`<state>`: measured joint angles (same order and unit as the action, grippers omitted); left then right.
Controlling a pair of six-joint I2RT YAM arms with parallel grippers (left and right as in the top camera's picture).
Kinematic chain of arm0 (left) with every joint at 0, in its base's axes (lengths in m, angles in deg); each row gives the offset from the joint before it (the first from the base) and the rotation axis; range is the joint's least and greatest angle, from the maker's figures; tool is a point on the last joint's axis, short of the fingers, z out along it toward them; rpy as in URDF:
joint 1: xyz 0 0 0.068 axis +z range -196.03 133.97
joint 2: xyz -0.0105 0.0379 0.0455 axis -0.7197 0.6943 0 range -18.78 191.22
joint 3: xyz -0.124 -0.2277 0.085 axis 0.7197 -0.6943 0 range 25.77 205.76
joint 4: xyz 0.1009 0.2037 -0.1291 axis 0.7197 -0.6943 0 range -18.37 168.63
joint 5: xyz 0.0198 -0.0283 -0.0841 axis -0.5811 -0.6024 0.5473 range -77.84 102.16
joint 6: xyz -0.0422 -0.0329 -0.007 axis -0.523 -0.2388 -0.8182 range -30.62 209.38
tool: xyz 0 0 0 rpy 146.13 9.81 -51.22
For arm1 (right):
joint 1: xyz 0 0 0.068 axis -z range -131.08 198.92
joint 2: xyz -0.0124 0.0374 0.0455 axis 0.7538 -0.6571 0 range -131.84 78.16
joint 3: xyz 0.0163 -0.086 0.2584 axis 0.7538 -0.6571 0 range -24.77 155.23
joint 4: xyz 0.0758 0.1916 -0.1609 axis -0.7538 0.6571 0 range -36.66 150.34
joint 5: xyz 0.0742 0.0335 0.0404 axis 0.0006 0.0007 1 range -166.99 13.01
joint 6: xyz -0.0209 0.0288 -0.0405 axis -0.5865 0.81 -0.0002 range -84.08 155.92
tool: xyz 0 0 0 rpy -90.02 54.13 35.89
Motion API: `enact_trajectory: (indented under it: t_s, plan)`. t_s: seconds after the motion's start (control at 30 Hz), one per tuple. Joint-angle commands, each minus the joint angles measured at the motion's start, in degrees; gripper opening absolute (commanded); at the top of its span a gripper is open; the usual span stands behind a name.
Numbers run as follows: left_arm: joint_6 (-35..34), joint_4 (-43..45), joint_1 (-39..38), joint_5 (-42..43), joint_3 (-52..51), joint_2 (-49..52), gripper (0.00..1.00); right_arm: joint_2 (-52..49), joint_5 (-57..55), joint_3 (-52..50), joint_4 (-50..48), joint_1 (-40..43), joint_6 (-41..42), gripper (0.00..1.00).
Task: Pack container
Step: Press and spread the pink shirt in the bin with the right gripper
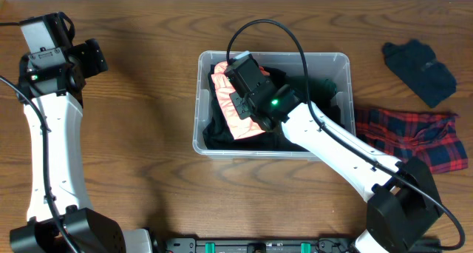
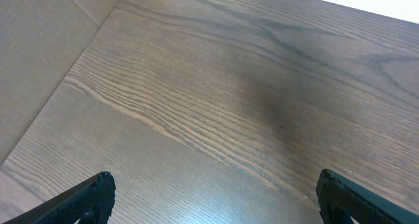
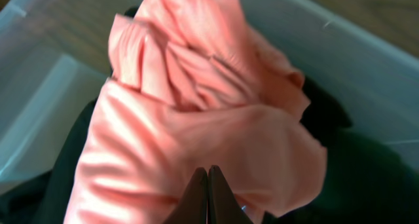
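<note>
Nearby: plaid cloth (image 1: 414, 135), sock (image 1: 420, 72) | container (image 1: 332, 57): right gripper (image 3: 208, 183) seemingly pinching pink cloth (image 3: 196, 119)

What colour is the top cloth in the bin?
The cloth is salmon pink, clearest in the right wrist view.

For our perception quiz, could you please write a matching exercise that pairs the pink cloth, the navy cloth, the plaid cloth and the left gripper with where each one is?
Things:
1. pink cloth
2. navy cloth
3. plaid cloth
4. left gripper

Places:
A. on the table, far back on the right
B. over bare wood, left of the container
C. inside the container
D. on the table, just right of the container

Pairs: 1-C, 2-A, 3-D, 4-B
</note>
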<state>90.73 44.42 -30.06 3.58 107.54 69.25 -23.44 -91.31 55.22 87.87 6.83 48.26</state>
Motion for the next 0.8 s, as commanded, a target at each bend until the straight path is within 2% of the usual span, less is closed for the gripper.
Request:
enact_trajectory:
  t_s: [0.0, 0.43, 0.57, 0.77]
  plan:
    - [0.09, -0.07, 0.13, -0.50, 0.20, 0.04, 0.98, 0.72, 2.95, 0.07, 0.48, 0.11, 1.44, 0.01]
    - [0.09, -0.07, 0.13, -0.50, 0.20, 0.04, 0.98, -10.54, 18.05, -2.89, -2.89, 0.00, 2.43, 0.01]
    - [0.09, -0.07, 0.13, -0.50, 0.20, 0.04, 0.98, -9.73, 18.01, -2.08, -2.97, 0.24, 2.10, 0.01]
    - [0.09, -0.07, 0.13, -0.50, 0.20, 0.04, 0.98, -2.69, 16.35, 1.86, -2.40, 1.84, -4.98, 0.01]
